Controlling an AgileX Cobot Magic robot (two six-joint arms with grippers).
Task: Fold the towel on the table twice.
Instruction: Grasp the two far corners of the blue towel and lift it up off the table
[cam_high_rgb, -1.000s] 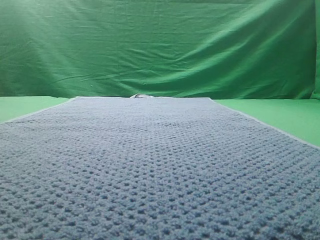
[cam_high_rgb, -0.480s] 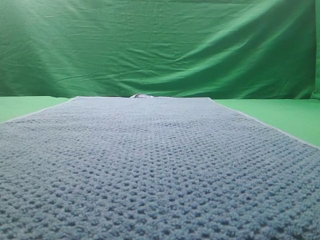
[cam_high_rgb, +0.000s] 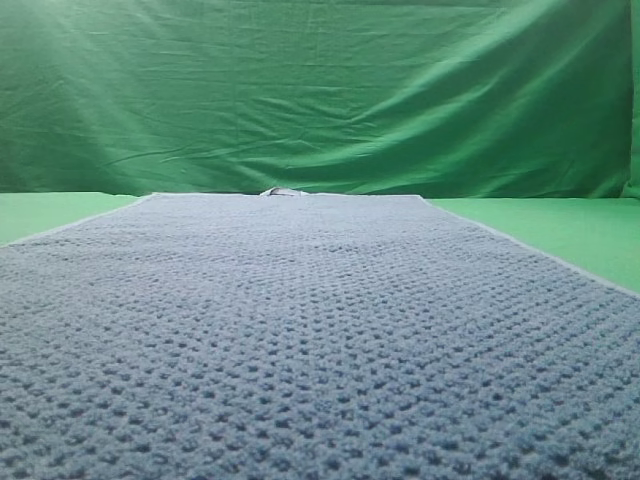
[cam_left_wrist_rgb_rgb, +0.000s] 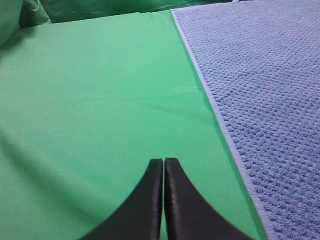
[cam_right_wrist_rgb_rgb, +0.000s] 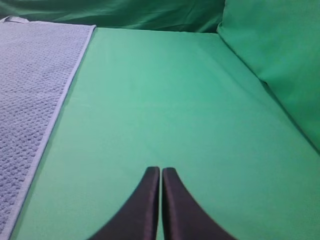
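I see the towel (cam_high_rgb: 320, 330) flat on the table (cam_high_rgb: 560, 225), long axis running away toward the curtain (cam_high_rgb: 320, 90). Both the left gripper (cam_left_wrist_rgb_rgb: 163, 162) and the right gripper (cam_right_wrist_rgb_rgb: 160, 171) are pressed closed, holding nothing.

Wrinkled green backdrop curtain (cam_high_rgb: 320, 95) hangs behind, creases running diagonally across it.

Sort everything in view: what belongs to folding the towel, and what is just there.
Job: towel, spread flat; table; left gripper, shut, empty; right gripper, shut, empty.
Just there: green backdrop curtain.

A studio set: green backdrop curtain (cam_high_rgb: 320, 100), green-draped table (cam_right_wrist_rgb_rgb: 165, 100).
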